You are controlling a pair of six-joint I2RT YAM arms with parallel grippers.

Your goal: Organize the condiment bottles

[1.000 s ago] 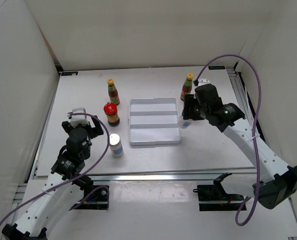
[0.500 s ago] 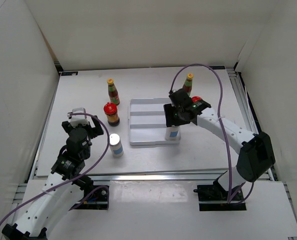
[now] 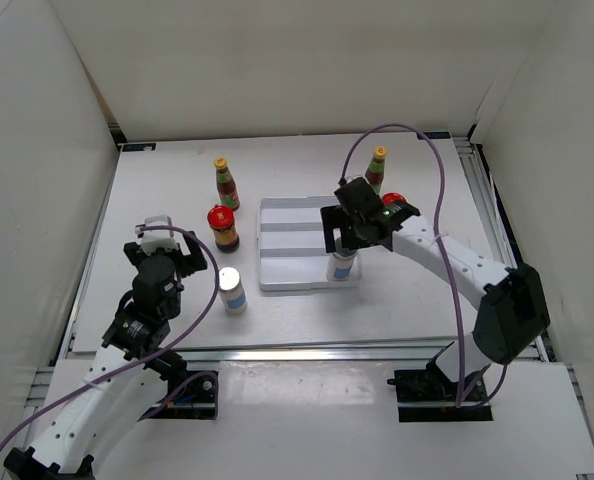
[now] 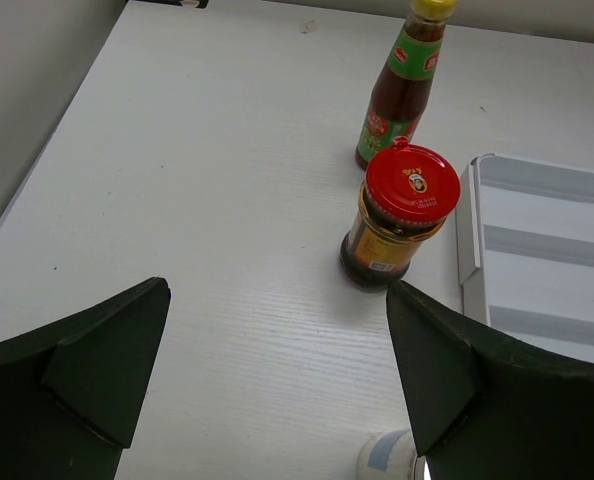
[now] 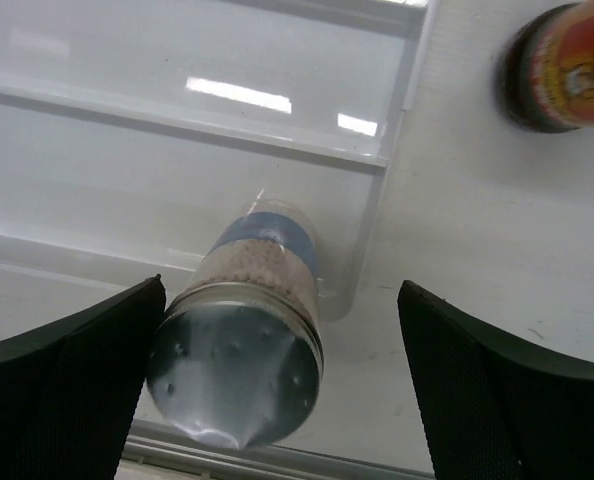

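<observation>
Right gripper splayed over shaker in tray, jar alongside; left gripper splayed.

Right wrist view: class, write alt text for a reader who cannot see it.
A white shaker with a perforated silver top stands upright in a corner of the white ridged tray, with the open right pincer wide on either side. A dark red-lidded jar sits blurred on the table beyond the tray's rim.
</observation>
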